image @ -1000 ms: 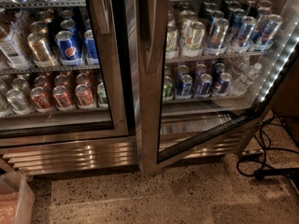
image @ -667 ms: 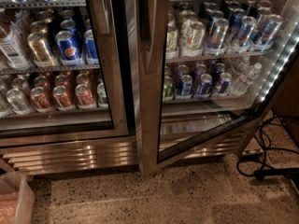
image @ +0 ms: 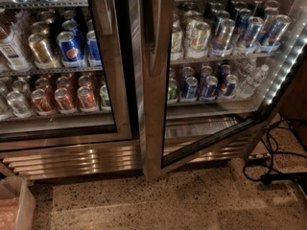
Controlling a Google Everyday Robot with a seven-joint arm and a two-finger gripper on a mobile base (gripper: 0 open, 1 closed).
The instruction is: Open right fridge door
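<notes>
Though upright, right fridge door (image: 156,109) ajar, left edge outward; jaws out of frame, state unknown.

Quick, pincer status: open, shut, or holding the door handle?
Pincer: out of the camera view, so its state cannot be told. The right fridge door stands ajar with nothing on it.
</notes>
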